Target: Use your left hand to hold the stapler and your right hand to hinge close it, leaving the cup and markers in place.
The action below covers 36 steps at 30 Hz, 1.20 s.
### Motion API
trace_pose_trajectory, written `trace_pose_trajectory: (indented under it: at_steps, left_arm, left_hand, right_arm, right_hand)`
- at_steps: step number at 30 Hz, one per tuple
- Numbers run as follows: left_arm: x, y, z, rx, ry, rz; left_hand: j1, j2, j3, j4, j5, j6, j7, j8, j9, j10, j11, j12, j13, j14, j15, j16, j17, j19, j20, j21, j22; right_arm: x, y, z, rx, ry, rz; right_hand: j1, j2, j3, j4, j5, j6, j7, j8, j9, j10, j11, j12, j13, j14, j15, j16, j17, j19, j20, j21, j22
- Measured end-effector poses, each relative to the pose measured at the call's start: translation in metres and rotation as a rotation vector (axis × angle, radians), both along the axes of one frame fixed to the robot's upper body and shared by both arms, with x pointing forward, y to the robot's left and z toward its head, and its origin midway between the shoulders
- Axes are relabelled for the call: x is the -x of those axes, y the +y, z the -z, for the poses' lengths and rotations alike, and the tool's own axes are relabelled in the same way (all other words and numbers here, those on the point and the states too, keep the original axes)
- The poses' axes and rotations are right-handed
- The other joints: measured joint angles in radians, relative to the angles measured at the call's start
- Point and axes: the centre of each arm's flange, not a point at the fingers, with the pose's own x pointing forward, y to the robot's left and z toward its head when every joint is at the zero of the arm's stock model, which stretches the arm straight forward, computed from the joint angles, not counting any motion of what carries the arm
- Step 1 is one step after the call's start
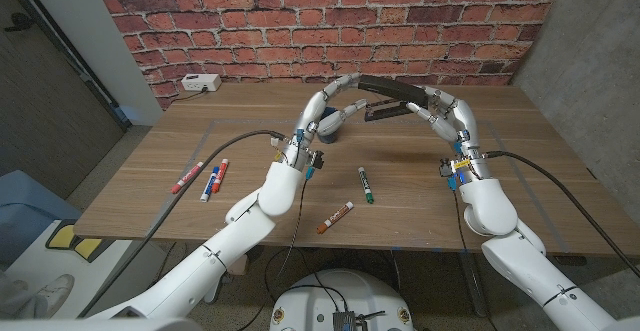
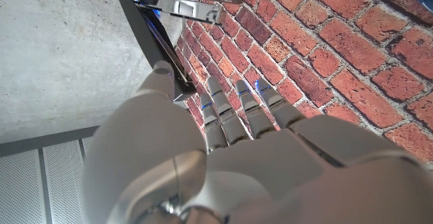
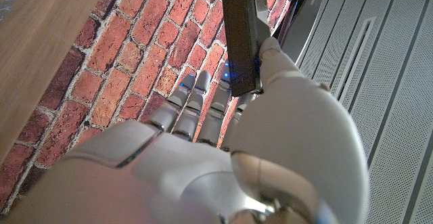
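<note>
At twelve o'clock, above the table (image 1: 420, 186), our left hand (image 1: 330, 106) and right hand (image 1: 445, 111) hold the stapler (image 1: 392, 98).

White arms (image 1: 250, 206), grey fingers (image 1: 335, 89), black cables (image 1: 190, 186)

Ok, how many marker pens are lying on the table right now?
5: two red markers and blue marker near the table's left side, green marker centre, orange marker by the front edge. More may be hidden behind the hands.

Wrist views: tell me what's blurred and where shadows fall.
Left wrist view: left hand up close is soft, bricks sharper. Right wrist view: right hand soft, its fingers shaded under the stapler. Head view: even light, faint shadow below the stapler.
</note>
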Motion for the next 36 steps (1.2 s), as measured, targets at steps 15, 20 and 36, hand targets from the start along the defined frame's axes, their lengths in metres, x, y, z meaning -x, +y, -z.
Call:
trace_pose_trajectory:
  at_steps: [15,20,36]
  left_arm:
    - [-0.004,0.006,0.007,0.077,0.063,0.046]
    - [-0.006,0.006,0.008,0.101,0.093,0.075]
    - [-0.014,0.004,0.012,0.164,0.216,0.216]
  left_hand:
    - [-0.053,-0.003,-0.023,0.016,0.000,-0.102,0.001,0.000,-0.001,-0.079,0.016,-0.009,0.000,-0.005,0.005,0.001,0.003,0.009,0.056,0.000,0.005]
    - [-0.093,-0.007,-0.030,0.020,0.000,-0.214,-0.005,0.000,-0.004,-0.200,0.027,-0.018,-0.002,-0.037,0.005,0.000,0.008,0.043,0.190,0.021,0.014]
    - [-0.194,-0.021,-0.068,0.044,0.000,-0.370,0.019,0.005,-0.009,-0.347,0.093,-0.010,-0.003,-0.023,0.026,0.010,0.017,0.180,0.212,0.067,0.019]
  right_arm:
    - [0.000,-0.007,-0.002,-0.036,-0.003,-0.022]
    - [0.001,-0.009,-0.003,-0.041,-0.015,-0.025]
    - [0.007,-0.012,-0.008,-0.039,-0.051,-0.030]
  right_hand:
    - [0.000,0.000,0.000,0.000,-0.001,0.000,0.000,-0.004,0.007,0.000,0.000,0.000,0.000,0.000,0.000,-0.004,0.003,0.000,0.000,0.000,0.000]
    - [0.000,0.000,0.000,0.000,-0.002,0.000,0.000,-0.004,0.007,0.000,0.000,0.000,0.000,0.000,0.000,-0.004,0.003,0.000,0.000,0.000,0.000]
    - [0.000,0.000,0.000,0.000,0.000,-0.016,-0.016,0.001,0.007,-0.011,-0.011,0.000,0.000,0.000,0.000,-0.008,0.010,0.004,-0.004,0.004,0.005]
